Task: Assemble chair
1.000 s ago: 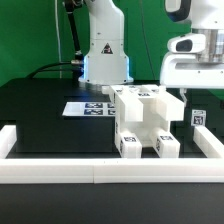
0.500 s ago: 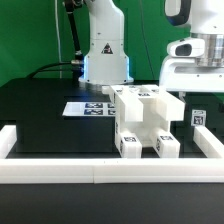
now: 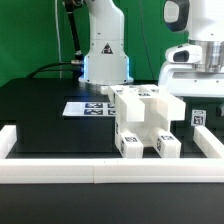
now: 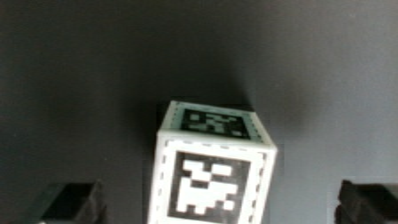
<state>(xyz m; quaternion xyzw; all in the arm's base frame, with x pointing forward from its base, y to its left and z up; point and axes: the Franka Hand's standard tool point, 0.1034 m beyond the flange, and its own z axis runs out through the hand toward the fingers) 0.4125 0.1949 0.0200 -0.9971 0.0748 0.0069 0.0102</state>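
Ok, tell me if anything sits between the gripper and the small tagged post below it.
Nothing visible does. In the wrist view the post lies straight ahead of the open gripper, between its two fingers, with only bare black table around it. The partly built chair stands near the exterior view's middle.

Bare table [image 4: 89,70] around the post [image 4: 217,165]

lab: robot arm [image 3: 105,45], marker board [image 3: 85,108]

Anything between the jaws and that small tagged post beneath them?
Nothing. The wrist view shows the post, cut off by the bottom edge, framed by the open jaws of the gripper, only dark table around it.
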